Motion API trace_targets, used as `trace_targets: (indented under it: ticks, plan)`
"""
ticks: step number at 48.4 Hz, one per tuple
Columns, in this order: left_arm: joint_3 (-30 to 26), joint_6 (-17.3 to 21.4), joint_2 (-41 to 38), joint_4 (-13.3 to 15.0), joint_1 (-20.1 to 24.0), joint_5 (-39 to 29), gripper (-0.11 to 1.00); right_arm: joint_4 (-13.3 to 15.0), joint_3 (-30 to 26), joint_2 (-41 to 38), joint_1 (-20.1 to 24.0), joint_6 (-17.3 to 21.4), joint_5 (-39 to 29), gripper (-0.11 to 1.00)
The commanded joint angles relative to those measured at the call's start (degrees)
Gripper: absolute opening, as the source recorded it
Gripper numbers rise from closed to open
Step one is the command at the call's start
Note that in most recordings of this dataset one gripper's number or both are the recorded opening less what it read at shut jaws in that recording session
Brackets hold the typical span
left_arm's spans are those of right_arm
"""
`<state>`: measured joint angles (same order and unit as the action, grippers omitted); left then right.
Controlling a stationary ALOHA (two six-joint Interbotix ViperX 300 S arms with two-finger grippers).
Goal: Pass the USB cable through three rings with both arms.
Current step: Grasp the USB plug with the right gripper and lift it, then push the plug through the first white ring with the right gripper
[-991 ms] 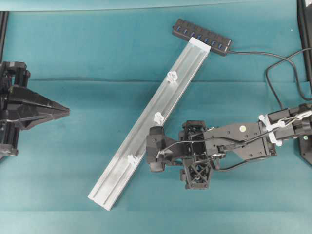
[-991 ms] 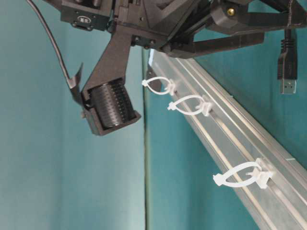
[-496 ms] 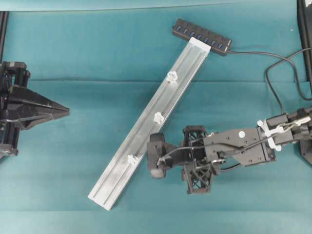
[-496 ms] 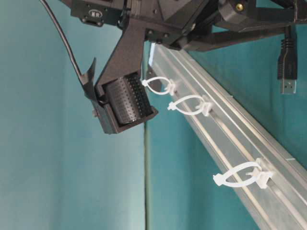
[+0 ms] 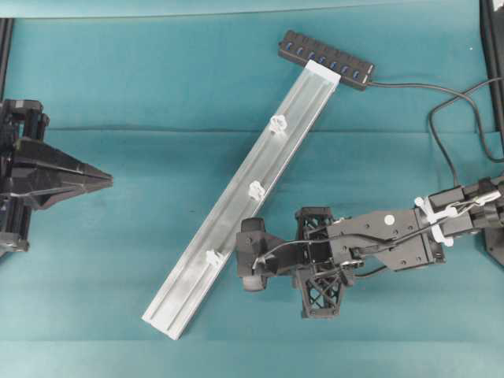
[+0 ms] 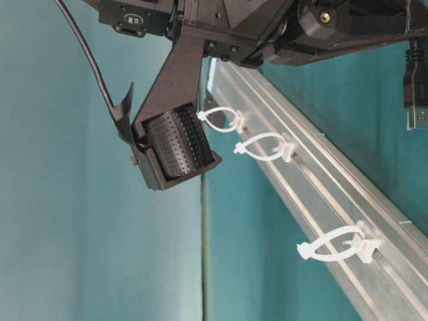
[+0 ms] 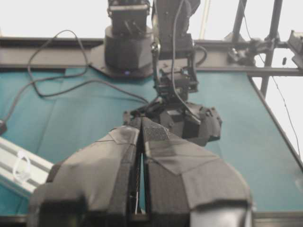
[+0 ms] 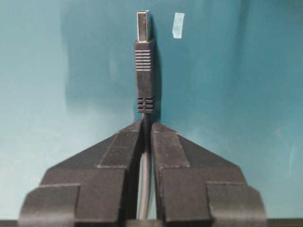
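I have the right gripper (image 8: 146,125) clamped on the USB cable (image 8: 144,75), plug pointing straight ahead; the three rings (image 5: 256,190) lie left. Left gripper (image 5: 106,179) shut, empty, farther off.

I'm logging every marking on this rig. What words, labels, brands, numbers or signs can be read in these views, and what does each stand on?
No text can be read in any view.
Small pale label on the black housing of the right arm, table-level view: too blurred to read.
Small pale blue tape on the table beyond the USB cable: blank.
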<state>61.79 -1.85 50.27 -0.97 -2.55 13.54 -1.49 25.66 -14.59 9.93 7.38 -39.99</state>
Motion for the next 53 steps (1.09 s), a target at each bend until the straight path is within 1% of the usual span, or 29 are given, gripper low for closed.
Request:
trace_targets:
  ticks: [1, 7, 14, 26, 39, 46, 53]
  plan:
    - [-1.5, -0.1, -0.2, -0.1, -0.1, 0.3, -0.01, 0.3, 0.3, -1.3, -0.6, -1.0, -0.5, 0.08]
    - [-1.6, -0.6, -0.2, -0.1, -0.2, 0.2, -0.01, 0.6, -0.3, 0.8, -1.2, -1.5, -1.8, 0.08]
    - [-1.6, -1.7, -0.2, -0.1, -0.1, 0.2, -0.01, 0.4, -1.5, 5.5, -3.4, -4.3, -4.9, 0.08]
    - [-2.0, -2.1, 0.0, -0.1, -0.1, 0.2, -0.01, 0.3, -6.3, 11.7, -7.6, -10.5, -18.4, 0.08]
    - [-2.8, -2.1, 0.4, -0.1, -0.1, 0.1, -0.01, 0.3, -11.6, 17.2, -14.3, -16.1, -28.6, 0.08]
    - [-3.3, -2.2, 0.5, -0.1, -0.1, -0.1, -0.01, 0.5, -11.9, 19.0, -18.1, -20.0, -33.8, 0.08]
    - [-4.1, -2.2, 1.8, -0.1, -0.1, -2.1, -0.01, 0.7, -12.7, 20.2, -21.5, -24.9, -38.2, 0.08]
